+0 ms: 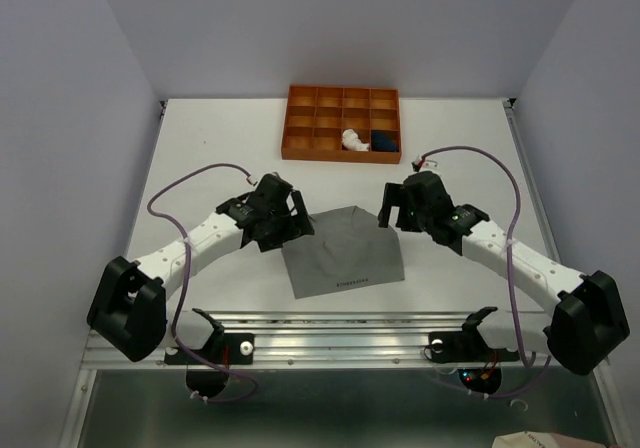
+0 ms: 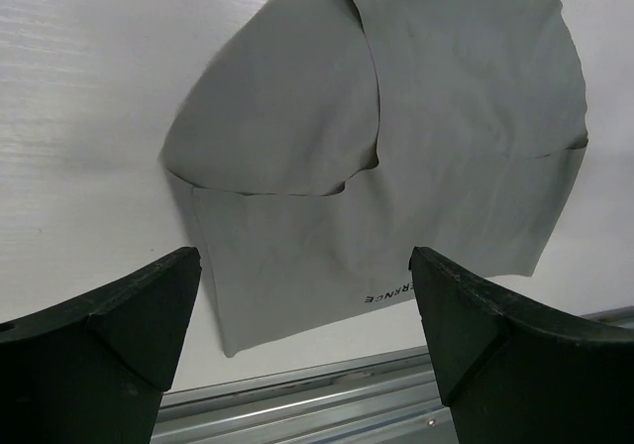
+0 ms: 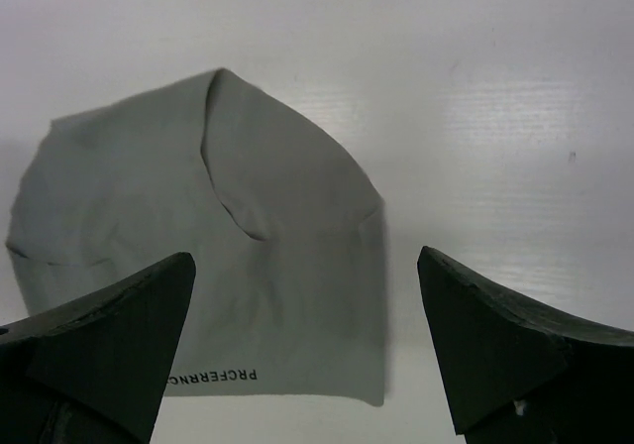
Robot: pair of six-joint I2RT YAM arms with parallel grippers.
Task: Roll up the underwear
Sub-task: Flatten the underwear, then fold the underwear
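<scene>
1 grey underwear lies between left claw and right claw.

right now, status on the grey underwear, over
Left pincer open, empty. Right pincer open, empty. Grey underwear flat on table, sides folded in, unrolled. Orange tray far back.

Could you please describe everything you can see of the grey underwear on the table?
The grey underwear is plain, thin, smooth cloth, lying flat on the white table near its front edge. Both sides are folded inward, the flaps overlapping at the middle. Small dark lettering is printed by the edge nearest the arms. It is not yet rolled. The left gripper and right gripper hang open over its far corners; neither appears to touch it.
</scene>
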